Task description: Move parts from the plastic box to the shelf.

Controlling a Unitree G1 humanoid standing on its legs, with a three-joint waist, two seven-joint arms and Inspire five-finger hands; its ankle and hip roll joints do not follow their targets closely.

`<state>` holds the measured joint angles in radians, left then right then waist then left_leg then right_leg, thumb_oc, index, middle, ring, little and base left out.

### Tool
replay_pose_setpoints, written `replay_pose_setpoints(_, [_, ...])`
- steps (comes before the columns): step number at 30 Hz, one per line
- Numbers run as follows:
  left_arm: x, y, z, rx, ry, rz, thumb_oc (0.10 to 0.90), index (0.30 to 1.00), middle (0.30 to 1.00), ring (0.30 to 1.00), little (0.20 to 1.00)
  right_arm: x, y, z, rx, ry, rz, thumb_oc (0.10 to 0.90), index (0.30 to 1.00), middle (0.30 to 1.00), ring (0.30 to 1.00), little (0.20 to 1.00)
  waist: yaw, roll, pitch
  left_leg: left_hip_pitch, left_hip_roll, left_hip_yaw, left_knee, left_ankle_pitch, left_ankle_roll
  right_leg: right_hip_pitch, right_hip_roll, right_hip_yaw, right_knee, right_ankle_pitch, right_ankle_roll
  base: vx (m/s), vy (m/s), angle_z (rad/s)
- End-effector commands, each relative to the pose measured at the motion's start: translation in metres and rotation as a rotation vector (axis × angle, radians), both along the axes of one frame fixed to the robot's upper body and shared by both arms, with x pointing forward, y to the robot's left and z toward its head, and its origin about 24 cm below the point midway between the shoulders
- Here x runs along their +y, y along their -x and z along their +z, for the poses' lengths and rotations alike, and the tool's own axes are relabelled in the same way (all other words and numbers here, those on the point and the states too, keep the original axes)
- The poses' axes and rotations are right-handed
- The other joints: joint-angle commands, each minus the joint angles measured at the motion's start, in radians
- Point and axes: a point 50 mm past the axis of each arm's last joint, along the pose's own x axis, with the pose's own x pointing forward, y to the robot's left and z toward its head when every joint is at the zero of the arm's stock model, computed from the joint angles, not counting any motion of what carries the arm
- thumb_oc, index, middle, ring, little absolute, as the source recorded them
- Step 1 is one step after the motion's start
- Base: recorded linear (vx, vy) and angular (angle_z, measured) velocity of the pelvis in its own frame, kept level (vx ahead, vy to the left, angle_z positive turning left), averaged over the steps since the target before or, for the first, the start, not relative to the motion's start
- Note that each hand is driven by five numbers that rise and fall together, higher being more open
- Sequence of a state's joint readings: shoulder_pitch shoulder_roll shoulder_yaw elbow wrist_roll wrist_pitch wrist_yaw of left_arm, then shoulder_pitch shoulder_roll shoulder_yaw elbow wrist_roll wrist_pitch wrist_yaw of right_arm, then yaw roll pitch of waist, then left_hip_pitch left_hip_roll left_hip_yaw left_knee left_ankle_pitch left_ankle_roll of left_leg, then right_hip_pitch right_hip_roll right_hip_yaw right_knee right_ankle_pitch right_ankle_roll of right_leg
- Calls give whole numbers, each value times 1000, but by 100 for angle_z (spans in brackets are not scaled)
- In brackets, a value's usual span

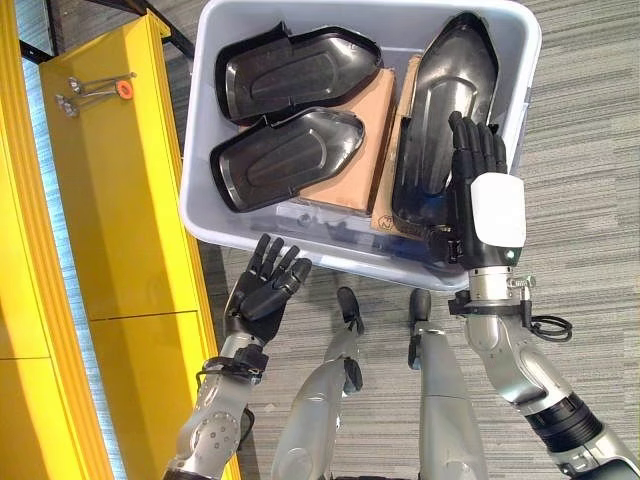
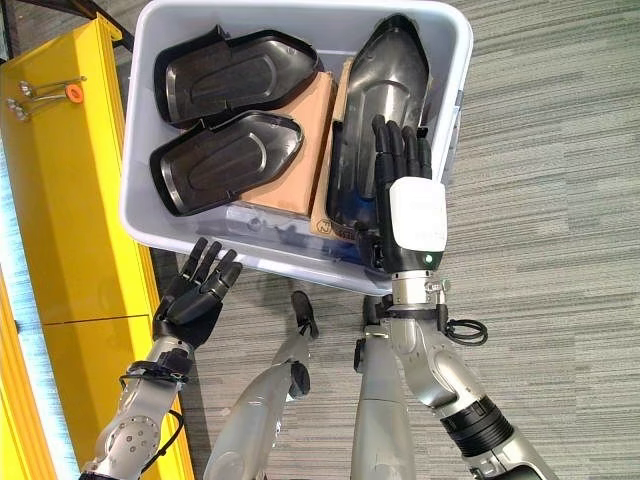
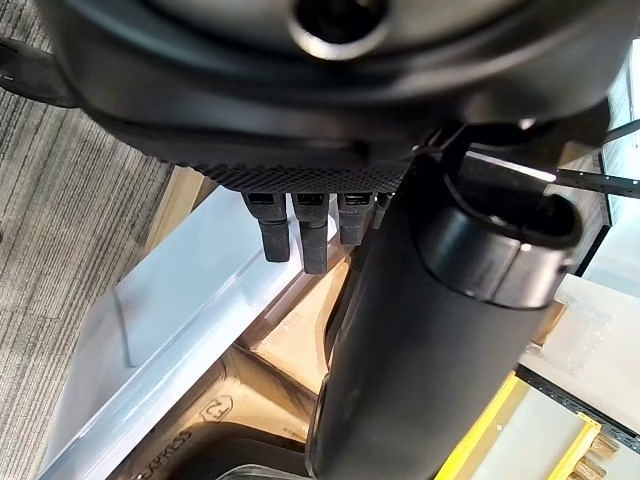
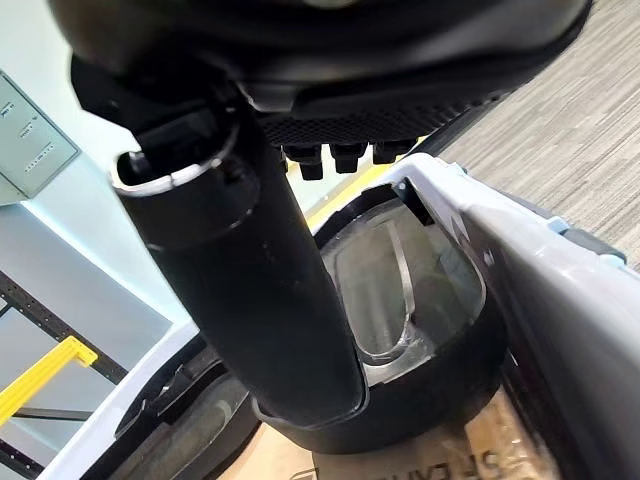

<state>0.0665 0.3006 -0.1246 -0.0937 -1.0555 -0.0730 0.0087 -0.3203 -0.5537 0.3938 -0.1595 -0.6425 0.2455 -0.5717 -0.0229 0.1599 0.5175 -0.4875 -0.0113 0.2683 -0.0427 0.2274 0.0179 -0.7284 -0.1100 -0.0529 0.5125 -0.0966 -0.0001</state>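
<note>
Box [image 1: 215, 215]: pale grey plastic, sitting on the striped carpet [image 1: 590, 150] right in front of me, its left side close against the yellow shelf [image 1: 120, 200].

Contents, as I read them from the head views:
- Two black moulded parts on the left half, lying flat, hollow side up. The upper part [image 1: 295, 72] sits toward the far wall; the lower part [image 1: 285, 158] lies just beside it, nearer me. The two touch or nearly touch along their long edges.
- Both rest on brown cardboard [image 1: 355, 135], which shows between and to the right of them.
- A third part [image 1: 445, 95], long and tapered, stands tilted along the right side of the box, narrow end toward the far corner. A second cardboard sheet [image 1: 395, 170] stands on edge between it and the flat pair.

Right hand [image 1: 475, 175]: over the near right corner of the box, fingers straight and close together, pointing away from me and laid against the tall part. From the right wrist view the thumb [image 4: 250, 290] runs down along the part's rim; I cannot tell whether it actually presses on it. No curl around anything that I can see.

Left hand [image 1: 268, 285]: outside the box, just below its near wall, palm facing inward, fingers spread and relaxed, holding nothing.

On top of the shelf, some metal hooks [image 1: 85, 92] with an orange tag [image 1: 124, 89] beside them.

All three parts are in the box.
</note>
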Motion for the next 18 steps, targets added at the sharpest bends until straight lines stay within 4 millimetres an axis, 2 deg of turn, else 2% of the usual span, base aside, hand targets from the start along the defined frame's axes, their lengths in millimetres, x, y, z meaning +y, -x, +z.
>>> replay_pose_setpoints(1, [-18, 0, 25, -147, 37, -83, 900, 1000, 1000, 1000, 1000, 10, 3, 35, -167, 19, 55, 900, 1000, 1000, 1000, 1000, -33, 115, 2, 32, -53, -48, 91, -139, -38, 83, 40, 34, -219, 94, 69, 0, 0, 0])
replay_pose_setpoints(5, [-18, -1, 24, -142, 31, -86, 900, 1000, 1000, 1000, 1000, 9, -1, 34, -172, 20, 53, 900, 1000, 1000, 1000, 1000, -28, 113, 2, 24, -52, -49, 96, -139, -37, 79, 38, 30, -218, 95, 68, 0, 0, 0])
replay_pose_setpoints(9, [-17, 0, 24, -140, 32, -76, 900, 1000, 1000, 1000, 1000, 19, 8, 46, -205, -20, 211, 900, 1000, 1000, 1000, 1000, -29, 111, 2, 23, -52, -50, 96, -139, -37, 77, 41, 32, -215, 96, 70, 0, 0, 0])
replay_pose_setpoints(12, [-16, 2, 26, -143, 27, -70, 900, 1000, 1000, 1000, 1000, 41, 32, 65, -273, -26, 429, 900, 1000, 1000, 1000, 1000, -30, 103, 2, 22, -51, -49, 96, -140, -39, 76, 45, 34, -216, 96, 72, 0, 0, 0])
replay_pose_setpoints(18, [-17, 6, 34, -155, 24, -73, 900, 1000, 1000, 1000, 1000, 66, 65, 91, -384, -37, 616, 900, 1000, 1000, 1000, 1000, -22, 99, 2, 22, -51, -46, 99, -140, -41, 79, 50, 40, -220, 99, 71, 0, 0, 0])
